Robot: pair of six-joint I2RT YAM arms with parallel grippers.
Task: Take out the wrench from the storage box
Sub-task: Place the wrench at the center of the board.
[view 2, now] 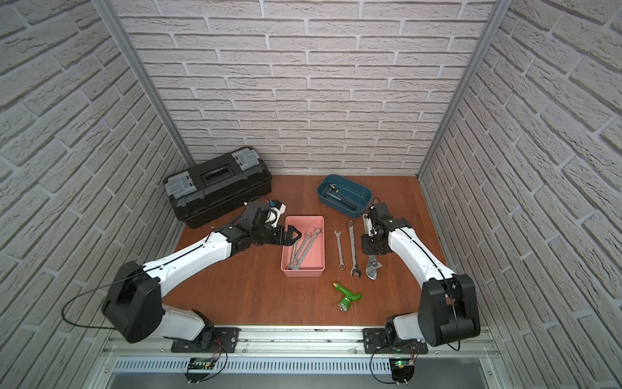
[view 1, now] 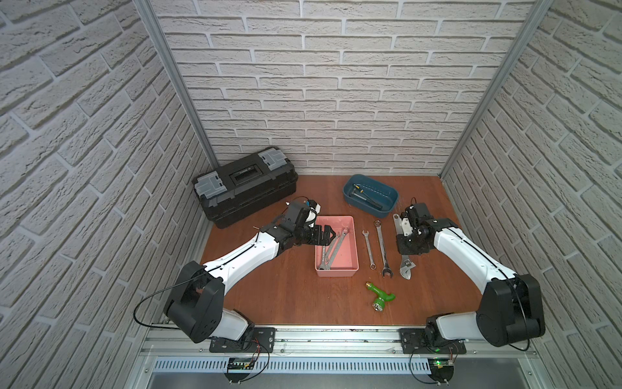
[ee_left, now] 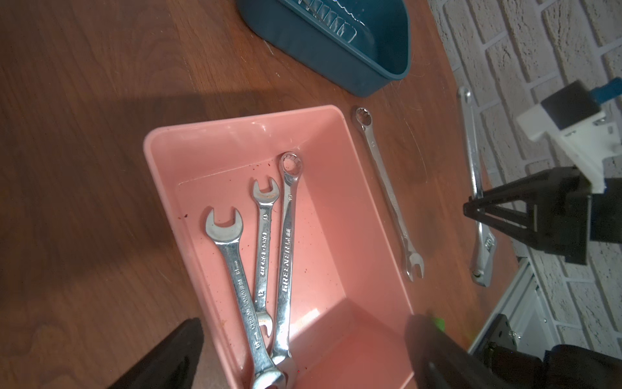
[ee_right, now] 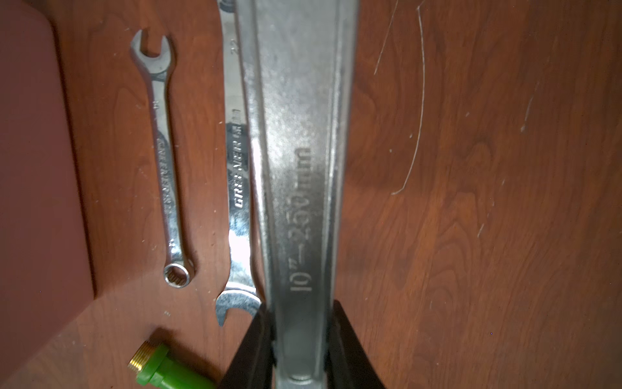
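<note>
Adjustable wrench (ee_right: 296,168) clamped in right gripper (ee_right: 299,323); left gripper (view 1: 328,234) spread wide over pink box (ee_left: 235,134) containing three wrenches (ee_left: 262,249).

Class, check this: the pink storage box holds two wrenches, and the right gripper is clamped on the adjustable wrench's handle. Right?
Not two: the left wrist view shows three wrenches in the pink storage box. The right gripper is indeed clamped on the handle of the adjustable wrench.
</note>
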